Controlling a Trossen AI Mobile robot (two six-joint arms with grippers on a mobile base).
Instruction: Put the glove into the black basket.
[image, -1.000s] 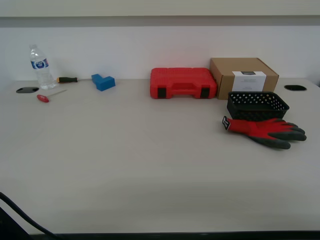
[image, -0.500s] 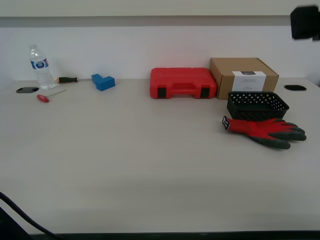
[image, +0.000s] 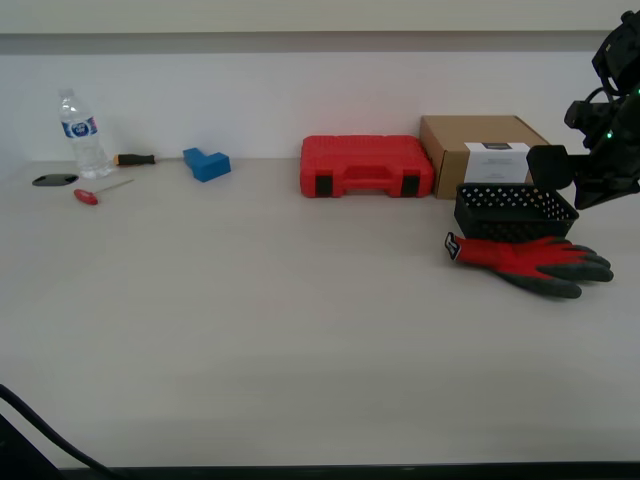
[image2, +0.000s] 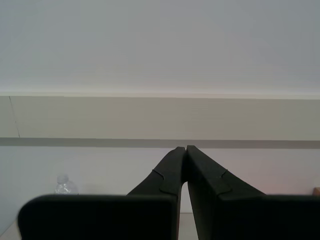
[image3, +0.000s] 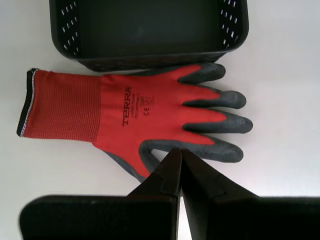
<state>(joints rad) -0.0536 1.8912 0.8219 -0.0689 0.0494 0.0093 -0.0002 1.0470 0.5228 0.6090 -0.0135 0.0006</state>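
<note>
Pale grey-white surface (image: 250, 330), bare along the near edge. Toward the near part of the exterior view's right end: red fabric glove with dark grey coated fingers (image: 528, 260), lying flat, cuff pointing inward, fingers toward that end's edge. Directly behind and touching it: shallow black perforated plastic basket (image: 514, 210), nothing inside. Overhead of glove and basket: first pincer (image3: 179, 152), tips pressed together, holding nothing. Farther back: red plastic tool case (image: 366, 166) beside brown cardboard box (image: 487, 152). Along the far edge at the opposite end: blue block (image: 206, 163), two screwdrivers, clear water bottle (image: 80, 134). Second pincer (image2: 185, 149) likewise closed, aimed at the back wall.
</note>
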